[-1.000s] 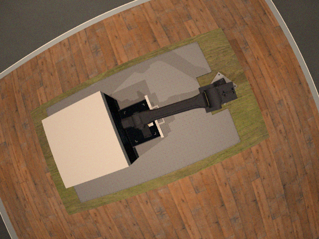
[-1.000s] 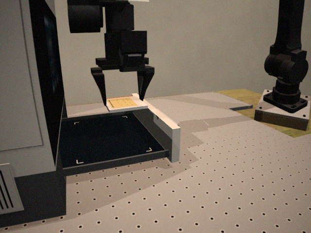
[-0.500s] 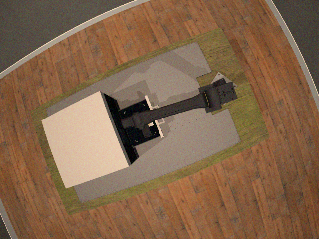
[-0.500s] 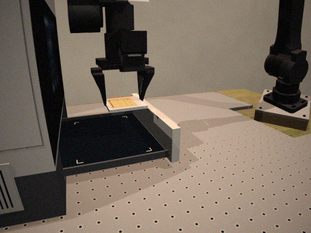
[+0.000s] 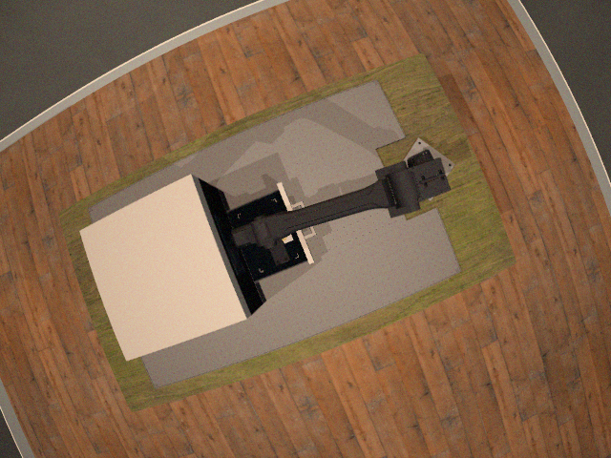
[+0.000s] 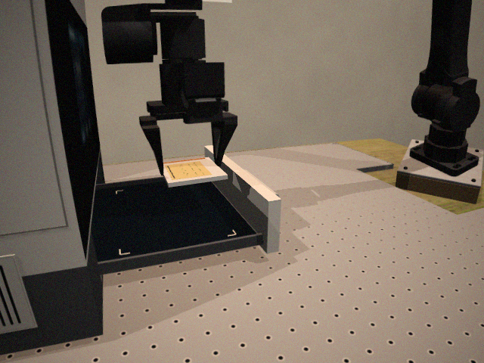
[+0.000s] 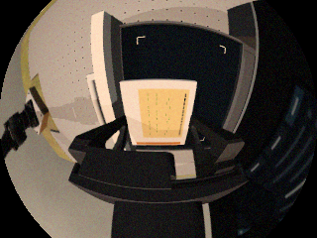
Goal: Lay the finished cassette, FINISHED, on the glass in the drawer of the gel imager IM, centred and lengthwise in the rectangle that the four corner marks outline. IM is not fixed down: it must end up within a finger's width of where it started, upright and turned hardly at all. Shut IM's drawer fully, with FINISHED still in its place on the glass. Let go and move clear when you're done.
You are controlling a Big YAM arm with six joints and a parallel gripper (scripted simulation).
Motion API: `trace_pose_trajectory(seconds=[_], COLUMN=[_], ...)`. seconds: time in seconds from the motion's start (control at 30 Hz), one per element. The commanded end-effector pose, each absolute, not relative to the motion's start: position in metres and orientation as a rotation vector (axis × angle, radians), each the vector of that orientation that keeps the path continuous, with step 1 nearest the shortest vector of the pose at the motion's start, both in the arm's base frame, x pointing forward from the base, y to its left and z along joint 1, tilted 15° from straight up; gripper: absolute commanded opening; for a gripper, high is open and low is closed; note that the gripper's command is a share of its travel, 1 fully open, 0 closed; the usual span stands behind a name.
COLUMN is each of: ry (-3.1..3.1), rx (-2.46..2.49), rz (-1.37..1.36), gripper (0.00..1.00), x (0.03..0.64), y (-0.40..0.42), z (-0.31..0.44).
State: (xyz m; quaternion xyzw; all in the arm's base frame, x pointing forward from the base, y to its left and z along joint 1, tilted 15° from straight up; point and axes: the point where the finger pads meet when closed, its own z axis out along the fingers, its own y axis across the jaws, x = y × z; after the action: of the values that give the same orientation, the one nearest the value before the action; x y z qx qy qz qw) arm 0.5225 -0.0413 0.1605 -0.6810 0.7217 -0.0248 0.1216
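FINISHED (image 5: 287, 239) (image 6: 188, 171) (image 7: 160, 114) hides 1 corner mark (image 5: 275, 200) in exterior, 0 in top.

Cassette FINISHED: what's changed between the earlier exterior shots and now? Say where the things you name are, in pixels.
FINISHED (image 5: 287, 239) (image 6: 189, 171) (image 7: 163, 114) and the gripper (image 6: 190, 169) (image 7: 158, 119) have moved down together, nearer the drawer (image 5: 305, 247) (image 6: 273, 222) (image 7: 100, 59). Nothing was newly gripped or released; the fingers still hold the cassette above the glass. The drawer is still open, and IM (image 5: 162, 266) (image 6: 35, 117) shows no visible shift.
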Motion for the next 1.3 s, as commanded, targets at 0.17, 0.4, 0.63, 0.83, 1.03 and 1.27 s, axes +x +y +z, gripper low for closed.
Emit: trace_pose_trajectory(seconds=[0.17, 0.4, 0.63, 0.83, 1.03, 1.27], ry=[2.074, 2.072, 2.073, 2.075, 2.071, 2.072], rx=[-1.961, -1.964, -1.963, -1.961, -1.965, -1.953], rz=[-0.143, -0.142, -0.141, -0.142, -0.14, -0.154], gripper=[0.78, 0.78, 0.78, 0.78, 0.78, 0.78], x=[0.555, 0.561, 0.565, 0.57, 0.575, 0.573], y=[-0.04, -0.038, -0.037, -0.038, -0.035, -0.041], z=[0.175, 0.167, 0.162, 0.156, 0.15, 0.158])
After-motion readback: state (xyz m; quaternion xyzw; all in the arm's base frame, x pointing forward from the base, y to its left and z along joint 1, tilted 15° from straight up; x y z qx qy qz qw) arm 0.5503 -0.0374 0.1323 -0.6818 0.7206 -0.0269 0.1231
